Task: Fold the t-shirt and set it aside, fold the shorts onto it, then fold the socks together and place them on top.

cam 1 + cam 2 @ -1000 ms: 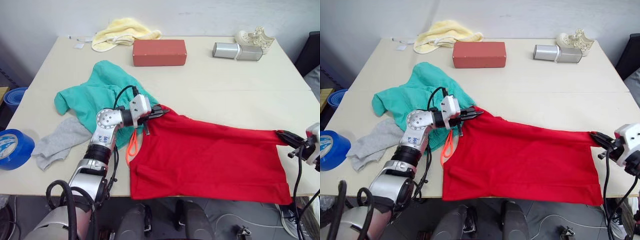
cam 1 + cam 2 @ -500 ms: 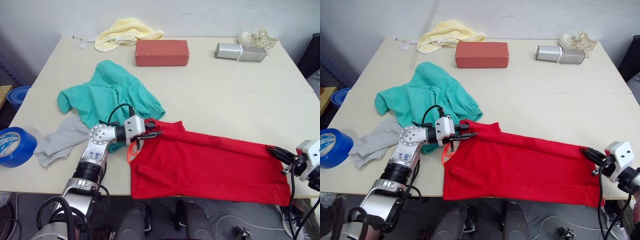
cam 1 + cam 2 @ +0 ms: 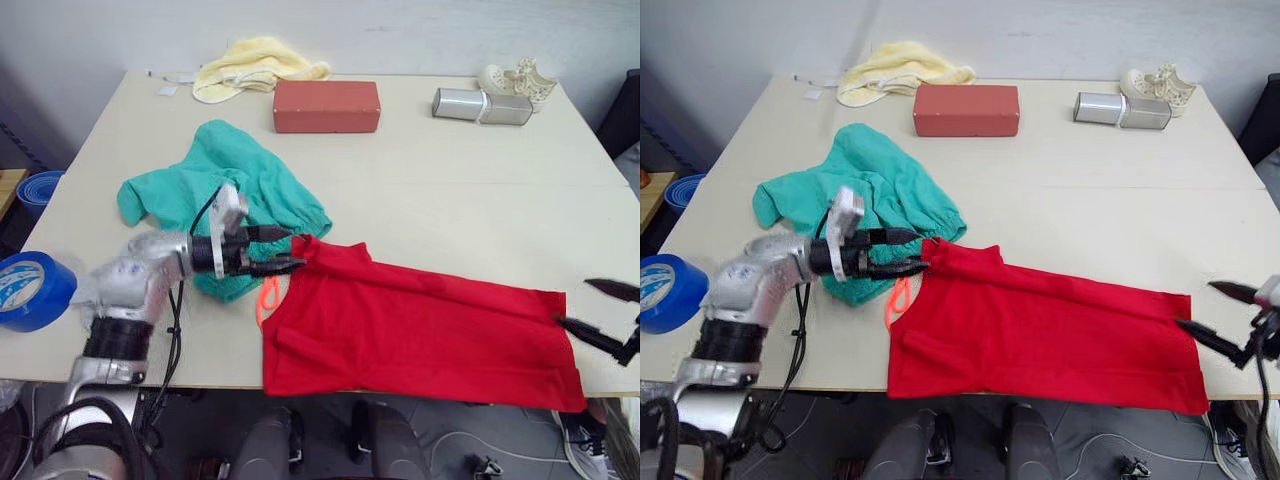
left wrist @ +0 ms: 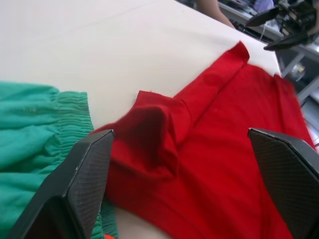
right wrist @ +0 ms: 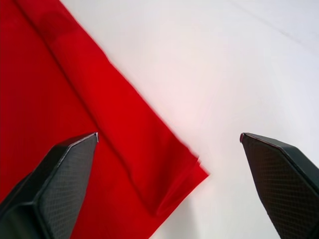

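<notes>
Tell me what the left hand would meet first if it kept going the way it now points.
Probably the bright red cotton t-shirt: the open left hand points at its bunched near corner, just ahead of the fingertips. Depth is unclear.

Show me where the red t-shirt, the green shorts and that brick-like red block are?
t-shirt [image 3: 430, 325]: left eye view, middle of its flat body.
shorts [image 3: 215, 170]: left eye view, upper part of the bunched fabric.
red block [image 3: 326, 105]: left eye view, centre of its top face.

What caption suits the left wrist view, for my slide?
Open left gripper facing the t-shirt beside the shorts.
</notes>
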Controlling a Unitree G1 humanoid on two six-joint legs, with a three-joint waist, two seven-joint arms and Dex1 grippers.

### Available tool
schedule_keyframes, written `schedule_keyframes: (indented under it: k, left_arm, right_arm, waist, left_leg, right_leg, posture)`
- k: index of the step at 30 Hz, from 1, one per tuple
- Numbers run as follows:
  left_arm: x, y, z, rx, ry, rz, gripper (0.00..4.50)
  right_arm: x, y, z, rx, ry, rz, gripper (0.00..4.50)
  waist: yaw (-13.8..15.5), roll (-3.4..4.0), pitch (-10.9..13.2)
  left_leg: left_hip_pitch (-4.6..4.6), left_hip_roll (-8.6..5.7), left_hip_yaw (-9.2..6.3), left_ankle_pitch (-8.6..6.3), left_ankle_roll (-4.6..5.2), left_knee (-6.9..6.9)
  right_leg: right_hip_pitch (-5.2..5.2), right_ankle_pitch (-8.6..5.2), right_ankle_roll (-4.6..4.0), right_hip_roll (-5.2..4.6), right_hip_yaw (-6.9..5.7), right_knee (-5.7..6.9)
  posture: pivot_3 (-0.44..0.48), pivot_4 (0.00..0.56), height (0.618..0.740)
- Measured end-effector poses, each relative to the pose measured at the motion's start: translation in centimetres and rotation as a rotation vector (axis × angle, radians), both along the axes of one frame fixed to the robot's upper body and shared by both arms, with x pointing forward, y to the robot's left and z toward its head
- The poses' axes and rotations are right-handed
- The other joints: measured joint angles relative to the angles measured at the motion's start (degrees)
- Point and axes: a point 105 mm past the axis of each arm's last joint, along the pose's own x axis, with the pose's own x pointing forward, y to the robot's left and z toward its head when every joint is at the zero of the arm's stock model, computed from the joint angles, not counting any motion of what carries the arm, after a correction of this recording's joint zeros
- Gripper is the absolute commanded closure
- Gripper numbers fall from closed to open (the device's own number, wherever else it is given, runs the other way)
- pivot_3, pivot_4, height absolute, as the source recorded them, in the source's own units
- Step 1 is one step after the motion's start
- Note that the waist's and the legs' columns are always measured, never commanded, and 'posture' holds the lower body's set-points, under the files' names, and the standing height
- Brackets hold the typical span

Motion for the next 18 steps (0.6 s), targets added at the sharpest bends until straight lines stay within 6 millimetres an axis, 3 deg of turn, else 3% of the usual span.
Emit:
schedule_keyframes:
  k: [7,18]
  left_arm:
    - [0.9,-1.5,-1.8,0.044,0.264,0.078,0.0]
    - [1.4,-2.9,-2.2,0.079,0.343,0.056,0.0]
  right_arm:
    - [1.3,1.5,-0.4,0.034,0.032,0.049,0.02]
    - [1.9,2.3,-1.3,0.051,0.054,0.069,0.02]
  waist:
    - [0.0,-0.05,0.0]
    - [0.1,-0.06,0.0]
  left_leg:
    - [-0.09,0.01,0.05,0.08,-0.04,0.05]
    - [-0.07,0.0,0.05,0.09,-0.12,0.07]
  right_leg:
    - [-0.06,-0.01,-0.01,0.11,-0.03,0.03]
    - [-0.07,-0.01,-0.01,0.08,0.0,0.05]
  posture:
    - [0.0,0.15,0.74]
    - [0.0,0.15,0.74]
